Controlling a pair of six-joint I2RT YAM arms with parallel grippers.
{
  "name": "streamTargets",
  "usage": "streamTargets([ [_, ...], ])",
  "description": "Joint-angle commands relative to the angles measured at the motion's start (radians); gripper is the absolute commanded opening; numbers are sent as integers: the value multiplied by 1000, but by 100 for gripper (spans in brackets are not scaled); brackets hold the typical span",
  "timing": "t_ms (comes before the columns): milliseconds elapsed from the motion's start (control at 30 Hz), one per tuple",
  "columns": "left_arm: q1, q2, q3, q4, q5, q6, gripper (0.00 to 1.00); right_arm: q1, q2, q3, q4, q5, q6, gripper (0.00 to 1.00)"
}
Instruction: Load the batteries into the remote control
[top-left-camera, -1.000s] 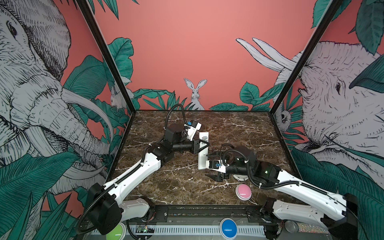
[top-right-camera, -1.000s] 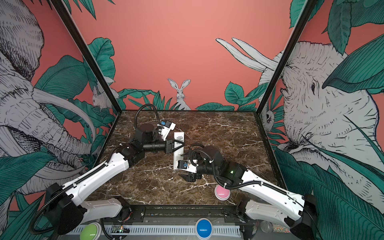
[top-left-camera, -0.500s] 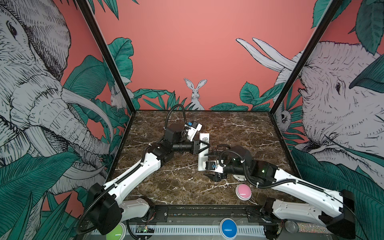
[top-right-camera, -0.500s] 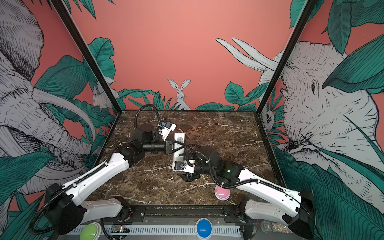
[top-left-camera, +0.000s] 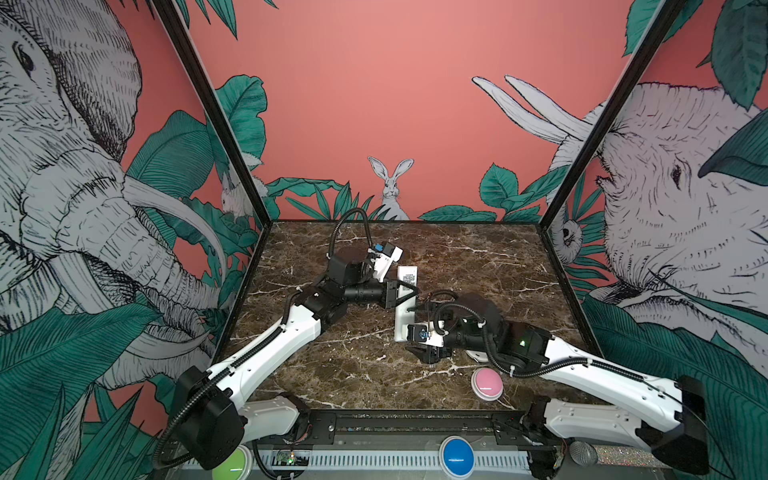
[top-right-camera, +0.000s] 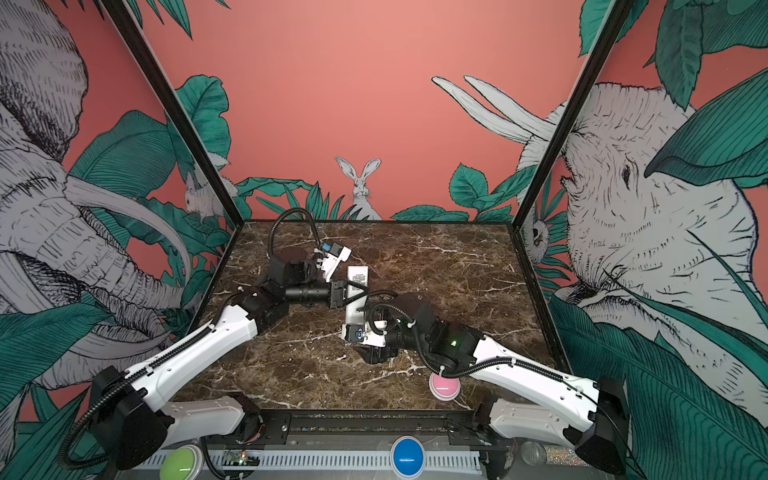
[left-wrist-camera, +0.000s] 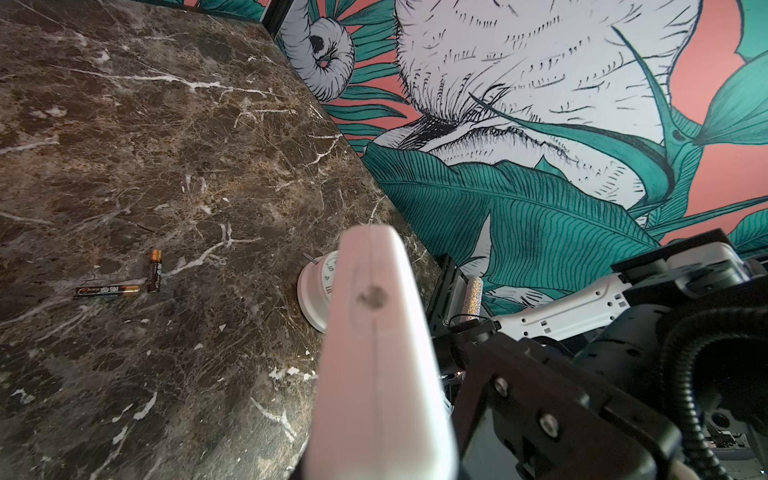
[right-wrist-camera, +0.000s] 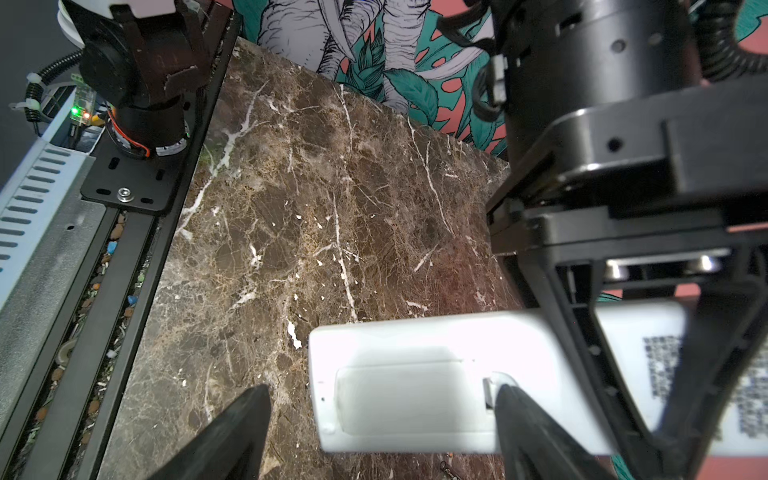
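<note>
Above table (top-left-camera: 332, 374), left hand (top-left-camera: 406, 294) clamps remote control (top-left-camera: 402, 322), compartment (right-wrist-camera: 407, 395) seemingly covered; right hand (right-wrist-camera: 380, 390) spread.

A: Remote control (top-left-camera: 402, 323) status?
B: Slim, white, back side up, sticker showing, battery cover (right-wrist-camera: 409, 395) on. It's up off the marble top (left-wrist-camera: 166, 166), cover end nearest the clock (left-wrist-camera: 312, 291).
A: Batteries (left-wrist-camera: 108, 289)?
B: Two, black with orange ends. Both lie flat, nearly touching in an L, well apart from the clock.
</note>
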Motion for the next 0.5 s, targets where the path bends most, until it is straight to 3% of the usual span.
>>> streamTargets([
  [0,-4,-34,2,25,36,-11,0,7,-1,18,44,25,-19,87],
  [467,-4,-32,1,45,41,-20,0,12,5,0,64,24,-10,88],
])
